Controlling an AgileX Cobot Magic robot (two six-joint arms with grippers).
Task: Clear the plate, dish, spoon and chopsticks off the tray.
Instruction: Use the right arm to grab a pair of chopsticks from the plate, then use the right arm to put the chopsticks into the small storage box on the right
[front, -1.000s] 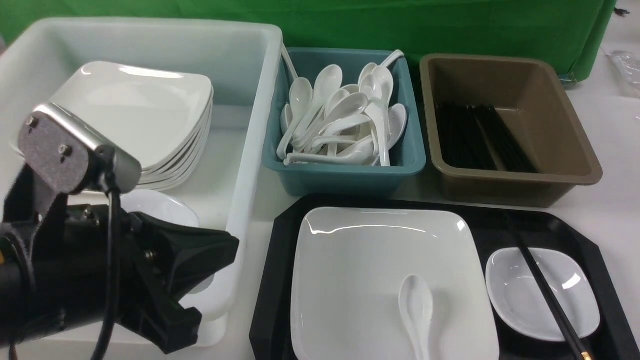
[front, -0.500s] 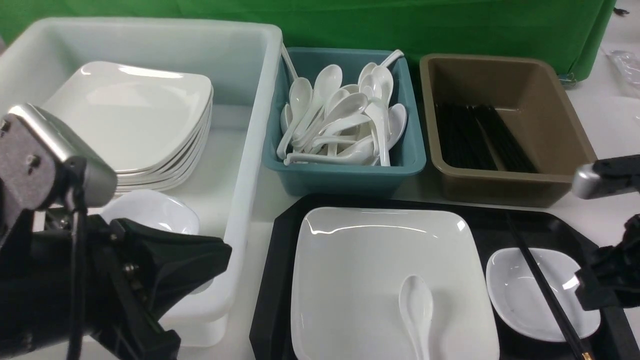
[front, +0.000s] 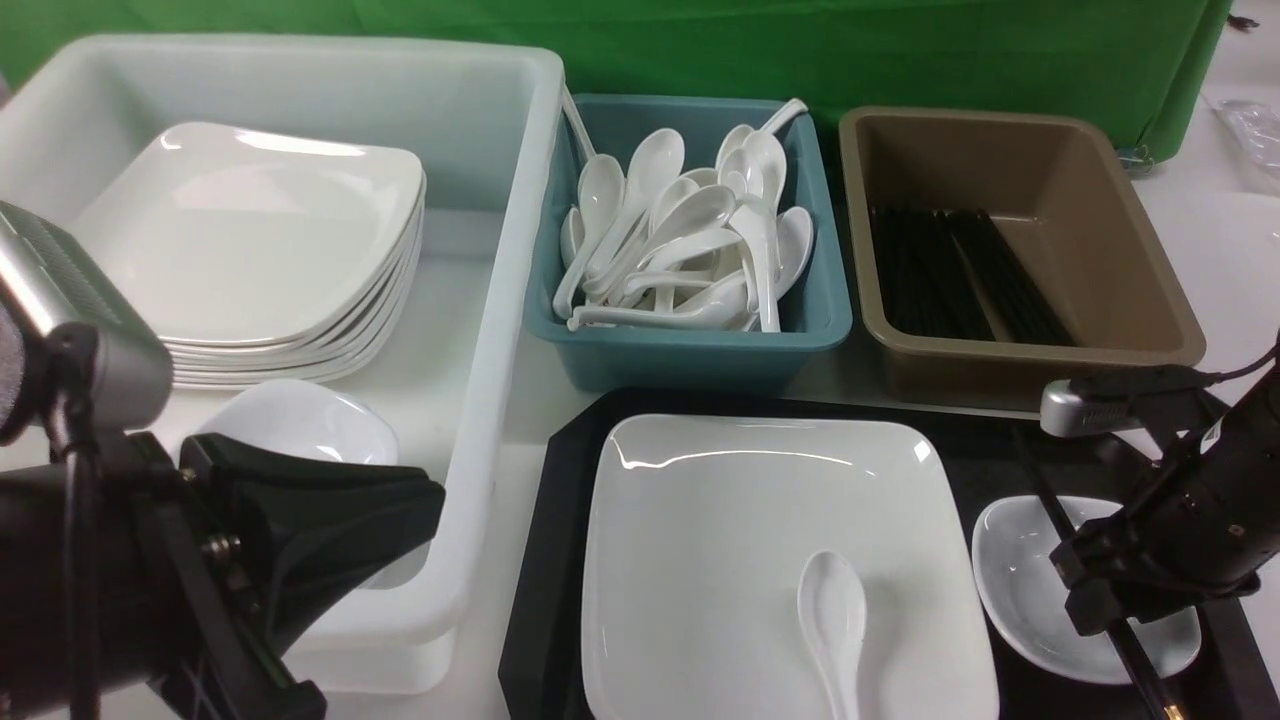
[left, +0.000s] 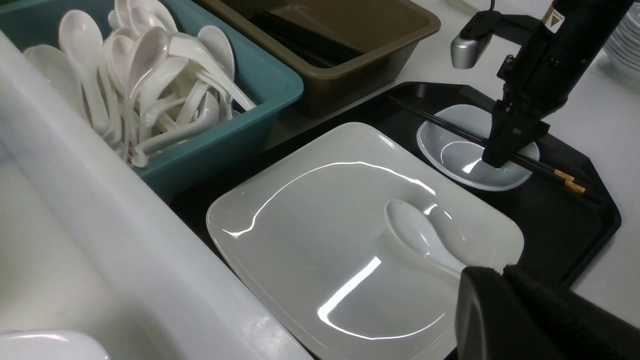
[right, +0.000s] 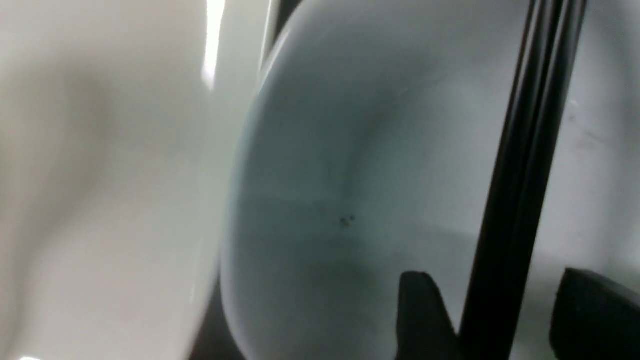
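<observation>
- tray (front: 555, 560) sits on the table (front: 1230, 250), at 5 o'clock in the front view; all four items are on it
- plate (front: 740, 540) lies flat and fills the tray's 9 o'clock side
- spoon (front: 832, 610) lies in the plate at its 5 o'clock, bowl toward 12, handle toward 6
- dish (front: 1020, 575) is on the tray at 3 o'clock of the plate, just beside it
- chopsticks (right: 515, 200) lie side by side across the dish, running 11 to 5 o'clock; gold caps at the 5 o'clock end, past the dish rim
- right gripper (right: 500, 315) is low over the dish, jaws spread, one finger (right: 425, 320) on each side of the chopsticks; one sits close against them, the other shows a clear gap, so no pinch
- left gripper (front: 425, 500) is at 8 o'clock in the front view, pressed together with nothing in it, in front of the near corner of the tub (front: 500, 300)
- tub is at 9 o'clock of the tray: plate stack (front: 260, 230) at the far end, second dish (front: 300, 420) nearer, partly behind the left gripper
- teal bin (front: 690, 360) is at 12 o'clock of the tray, full of white spoons (front: 690, 250)
- brown bin (front: 1000, 370) is at 1 o'clock, black sticks (front: 960, 280) inside
</observation>
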